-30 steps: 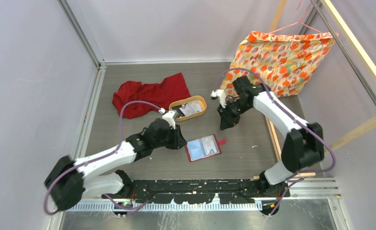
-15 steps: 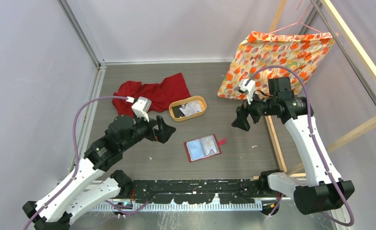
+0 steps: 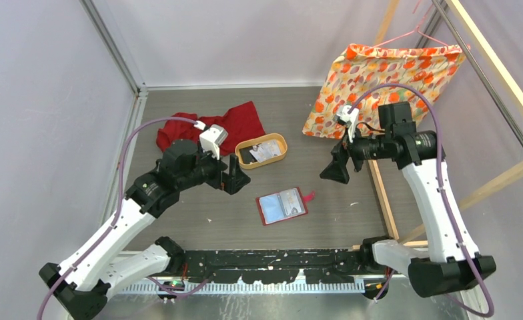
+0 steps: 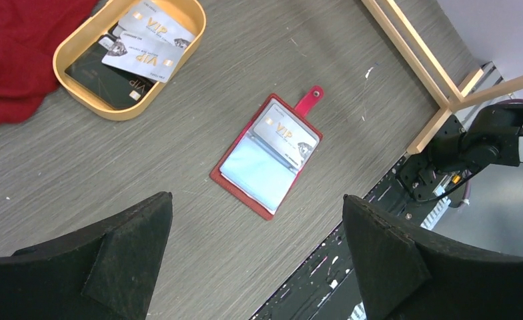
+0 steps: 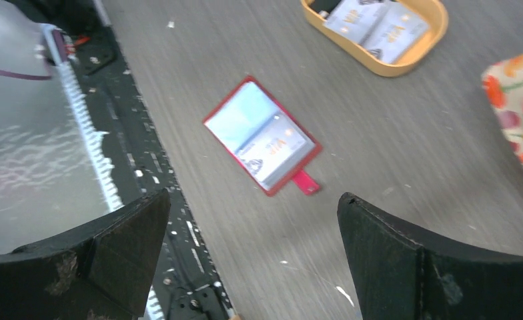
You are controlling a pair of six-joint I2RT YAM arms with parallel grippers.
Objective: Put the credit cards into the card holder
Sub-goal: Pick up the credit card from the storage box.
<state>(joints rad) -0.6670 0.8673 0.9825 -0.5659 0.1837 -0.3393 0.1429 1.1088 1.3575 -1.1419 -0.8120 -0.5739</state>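
Red and leather-like, the card holder (image 4: pixel 267 157) lies opened flat on the grey table (image 3: pixel 352 213), in front of and between the two arms, its snap tab pointing away from the left arm. One pale credit card (image 4: pixel 287 135) with gold print sits in the pocket nearest the tab; the other pocket shows only a pale bluish sleeve. More credit cards (image 4: pixel 149 43) lie overlapping in an oval tan tray (image 4: pixel 112 113) farther back on the table, well apart from the holder, on top of what looks like a darker card, though little of it shows. A crumpled red cloth (image 3: pixel 209 130) touches the tray's far left side.

Over the table to the left of the holder, the left hand (image 3: pixel 234 179) hovers with its fingers spread wide, gripping nothing. The right hand (image 3: pixel 335 172) hangs to the holder's right, equally wide open and empty. Behind it a flowered fabric (image 3: pixel 385 80) hangs from a wooden frame (image 4: pixel 405 40).
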